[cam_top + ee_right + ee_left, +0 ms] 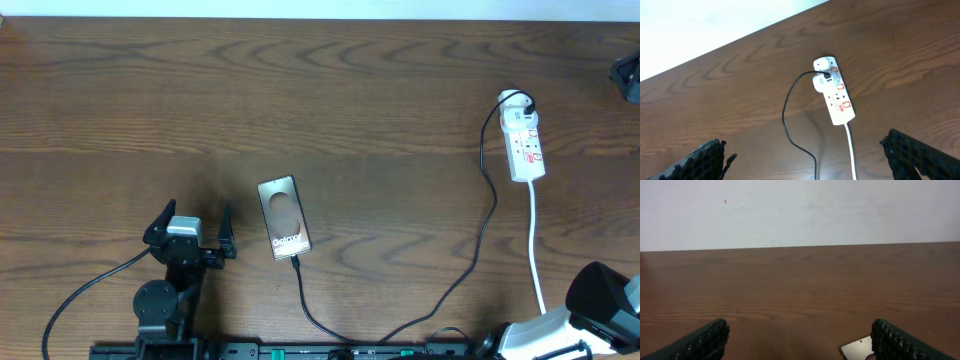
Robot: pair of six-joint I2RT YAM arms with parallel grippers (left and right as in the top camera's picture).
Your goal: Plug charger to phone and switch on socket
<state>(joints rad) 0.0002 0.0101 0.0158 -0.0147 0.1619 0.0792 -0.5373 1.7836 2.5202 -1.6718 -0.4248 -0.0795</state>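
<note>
Right end effector [810, 157] spread wide, empty, mostly cut off overhead. Left end effector [193, 222] wide, empty, just beside one phone [284, 217]: light glossy, white lettering. One thin black charger [784, 116], tip seemingly seated in phone's near edge, runs to one white socket [526, 150] far right on desk [380, 90]; switch unreadable.

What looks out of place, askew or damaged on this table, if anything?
Nothing stands out. The phone lies flat, only slightly turned; the charger curves loosely from its near end to the socket, which lies flat and looks whole. No spill or damage shows.
</note>
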